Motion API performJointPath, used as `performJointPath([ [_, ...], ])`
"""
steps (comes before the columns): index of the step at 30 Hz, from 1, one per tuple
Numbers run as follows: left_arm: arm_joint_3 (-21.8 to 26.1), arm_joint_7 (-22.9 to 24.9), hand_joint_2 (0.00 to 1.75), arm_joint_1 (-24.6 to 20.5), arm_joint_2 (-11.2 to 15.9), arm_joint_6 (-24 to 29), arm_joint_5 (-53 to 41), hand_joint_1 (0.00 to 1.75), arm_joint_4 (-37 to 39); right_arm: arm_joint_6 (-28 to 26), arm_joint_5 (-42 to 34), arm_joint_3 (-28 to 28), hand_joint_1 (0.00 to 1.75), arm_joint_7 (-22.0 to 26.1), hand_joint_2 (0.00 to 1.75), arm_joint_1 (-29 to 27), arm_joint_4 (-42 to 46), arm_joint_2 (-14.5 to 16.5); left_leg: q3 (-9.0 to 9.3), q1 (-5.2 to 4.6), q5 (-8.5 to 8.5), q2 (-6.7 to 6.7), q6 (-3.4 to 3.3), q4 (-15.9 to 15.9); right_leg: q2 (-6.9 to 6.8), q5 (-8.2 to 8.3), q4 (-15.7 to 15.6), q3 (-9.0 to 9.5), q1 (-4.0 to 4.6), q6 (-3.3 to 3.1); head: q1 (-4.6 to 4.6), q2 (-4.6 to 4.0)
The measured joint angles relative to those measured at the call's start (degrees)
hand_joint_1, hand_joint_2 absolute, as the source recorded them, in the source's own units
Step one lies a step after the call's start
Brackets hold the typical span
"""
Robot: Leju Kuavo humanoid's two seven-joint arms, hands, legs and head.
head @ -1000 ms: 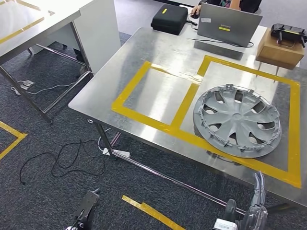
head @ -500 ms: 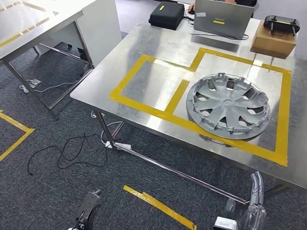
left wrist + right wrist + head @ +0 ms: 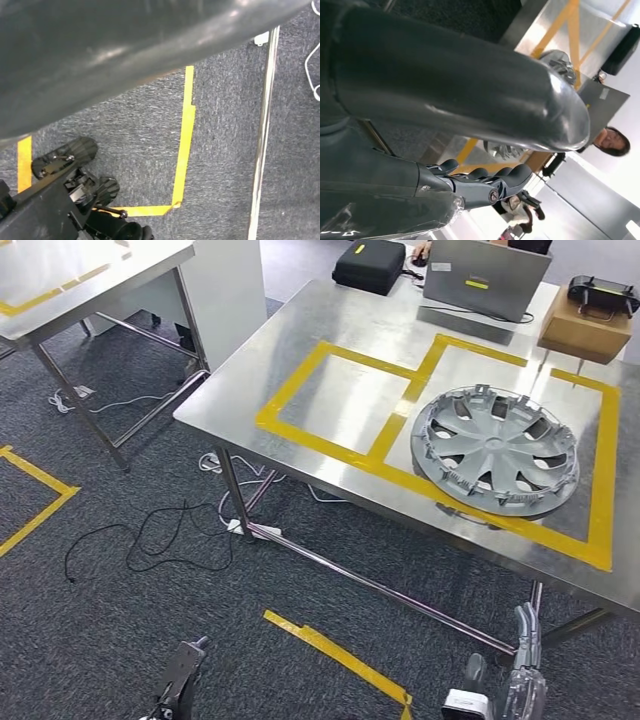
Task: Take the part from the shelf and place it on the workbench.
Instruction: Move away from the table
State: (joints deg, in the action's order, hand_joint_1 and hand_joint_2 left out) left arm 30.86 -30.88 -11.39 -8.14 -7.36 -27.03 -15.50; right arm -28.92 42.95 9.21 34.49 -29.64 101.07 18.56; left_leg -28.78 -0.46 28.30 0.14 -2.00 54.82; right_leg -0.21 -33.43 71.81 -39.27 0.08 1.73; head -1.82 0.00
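Note:
The part, a grey plastic wheel cover [image 3: 495, 450], lies flat on the steel workbench [image 3: 256, 380], inside the right-hand square of yellow tape. Its edge also shows on the bench top in the right wrist view [image 3: 556, 62]. Both my hands hang low in front of the bench and hold nothing. My right hand [image 3: 527, 665] has its fingers [image 3: 486, 181] stretched out straight, below the bench's near edge. Over the carpet at the lower left, my left hand [image 3: 180, 685] is dark and its fingers [image 3: 66, 155] are spread apart.
At the bench's far edge stand a black case [image 3: 370, 264], a laptop [image 3: 484, 278] with a person behind it, and a cardboard box [image 3: 584, 322] with a controller on top. A second table [image 3: 90, 280] stands at the left. Cables [image 3: 151, 545] and yellow tape [image 3: 336, 655] lie on the carpet.
The whole picture has shifted: the camera moved, so the bench now sits slightly higher and further right. The wheel cover stays in its taped square. Both hands still hang low.

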Motion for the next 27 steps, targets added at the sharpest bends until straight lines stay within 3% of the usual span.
performJointPath([
  [2, 0.0, 0.0, 0.00, 0.0, -0.1, -0.1, 0.0, 0.00, 0.0, 0.4, 0.4, 0.3, 0.00, -0.5, 0.00, 0.9, -2.0, 0.0, 0.02, -0.31, -0.12, -0.21, 0.03, 0.0, 0.42, 3.44, -8.1, 5.02, 0.20, -0.93, 0.02, 0.00],
  [4, 0.0, -0.1, 0.00, -0.1, -0.2, -0.2, 0.0, 0.00, 0.0, 0.7, 0.5, 0.9, 0.00, -0.8, 0.00, 2.3, -4.9, 0.0, -0.24, -0.53, -0.27, -0.39, 0.32, 0.2, 0.86, 4.97, -14.6, 8.85, 0.42, -1.83, 0.07, 0.00],
  [7, 0.0, -0.1, 0.00, -0.1, -0.3, -0.4, -0.1, 0.00, 0.0, 0.5, 0.9, 3.3, 0.00, -0.6, 0.00, 4.8, -11.6, 0.0, -0.90, -0.44, -0.52, -0.54, 1.09, 0.4, 0.81, 5.16, -16.4, 9.58, 0.44, -2.43, 0.06, 0.00],
  [9, 0.0, -0.1, 0.00, -0.1, -0.3, -0.4, -0.1, 0.00, 0.0, -0.2, 2.5, 6.0, 0.00, 0.1, 0.00, 7.0, -17.6, 0.0, -1.78, -0.38, 0.86, -0.54, 1.72, 2.3, 0.48, 5.59, -16.9, 9.68, 0.09, -2.79, 0.20, 0.00],
  [12, 0.0, -0.2, 0.00, -0.1, -0.3, -0.4, -0.2, 0.00, 0.0, -1.5, 5.4, 11.2, 0.00, 1.6, 0.00, 10.0, -26.7, -0.2, -6.78, 0.22, 5.94, -0.48, 2.81, 12.5, -0.35, 5.74, -17.1, 9.60, -0.11, -3.02, 0.46, 0.00],
  [13, 0.0, -0.2, 0.00, 0.1, -0.3, -0.5, -0.3, 0.00, 0.0, -1.8, 6.3, 13.4, 0.00, 2.1, 0.00, 11.1, -30.1, -0.4, -8.42, 0.47, 6.84, -0.46, 3.09, 15.7, -0.60, 5.73, -17.1, 9.55, -0.12, -3.02, 0.46, 0.00],
  [14, 0.0, -0.2, 0.00, 0.2, -0.3, -0.5, -0.3, 0.00, 0.0, -2.1, 7.1, 15.9, 0.00, 2.6, 0.00, 12.4, -33.7, -0.7, -9.24, 0.66, 6.65, -0.43, 3.30, 17.1, -0.82, 5.71, -17.0, 9.52, -0.14, -2.99, 0.46, 0.00],
  [15, 0.0, -0.2, 0.00, 0.3, -0.3, -0.5, -0.4, 0.00, 0.0, -2.4, 7.7, 18.3, 0.00, 3.1, 0.00, 13.8, -37.3, -1.0, -8.97, 0.83, 5.31, -0.38, 3.44, 16.3, -0.99, 5.67, -17.0, 9.51, -0.18, -2.93, 0.46, 0.00],
  [17, 0.0, -0.2, 0.00, 0.3, -0.2, -0.5, -0.5, 0.00, 0.0, -2.7, 8.3, 23.2, 0.00, 3.5, 0.00, 16.8, -44.5, -1.9, -5.80, 1.10, 0.92, 0.09, 3.55, 9.3, -1.18, 5.48, -16.7, 9.57, -0.24, -2.64, 0.47, 0.00],
  [19, 0.0, -0.3, 0.00, 0.2, -0.2, -0.6, -0.6, 0.00, 0.0, -2.4, 8.4, 28.0, 0.00, 3.5, 0.00, 19.8, -52.2, -2.8, -3.02, 1.05, -1.24, 0.74, 3.23, 3.2, -1.30, 5.24, -16.2, 9.29, 0.01, -2.09, 0.48, 0.01],
  [23, 0.1, -0.5, 0.00, 0.3, -0.2, -0.8, -0.6, 0.00, 0.0, 1.4, 6.5, 36.0, 0.00, 3.1, 0.00, 24.8, -64.2, -3.9, -2.85, 0.92, -1.23, 0.61, 1.71, 1.6, -1.51, 4.82, -15.5, 8.52, 0.09, -0.95, 0.46, 0.00],
  [25, 0.1, -0.5, 0.00, 0.3, -0.2, -0.8, -0.6, 0.00, 0.0, 2.4, 6.0, 38.6, 0.00, 3.0, 0.00, 26.4, -68.1, -4.2, -2.94, 1.03, -1.51, 0.38, 0.94, 1.4, -0.87, 2.35, -12.0, 6.77, -0.10, -0.38, 0.29, 0.00],
  [27, 0.1, -0.7, 0.00, 0.2, -0.2, -0.8, -0.5, 0.00, 0.0, 4.0, 5.2, 40.7, 0.00, 2.5, 0.00, 27.6, -71.2, -4.5, -3.14, 0.95, -1.58, 0.17, 0.52, 1.4, -0.22, -1.59, -4.2, 3.15, -0.19, -0.07, 0.08, 0.00],
])
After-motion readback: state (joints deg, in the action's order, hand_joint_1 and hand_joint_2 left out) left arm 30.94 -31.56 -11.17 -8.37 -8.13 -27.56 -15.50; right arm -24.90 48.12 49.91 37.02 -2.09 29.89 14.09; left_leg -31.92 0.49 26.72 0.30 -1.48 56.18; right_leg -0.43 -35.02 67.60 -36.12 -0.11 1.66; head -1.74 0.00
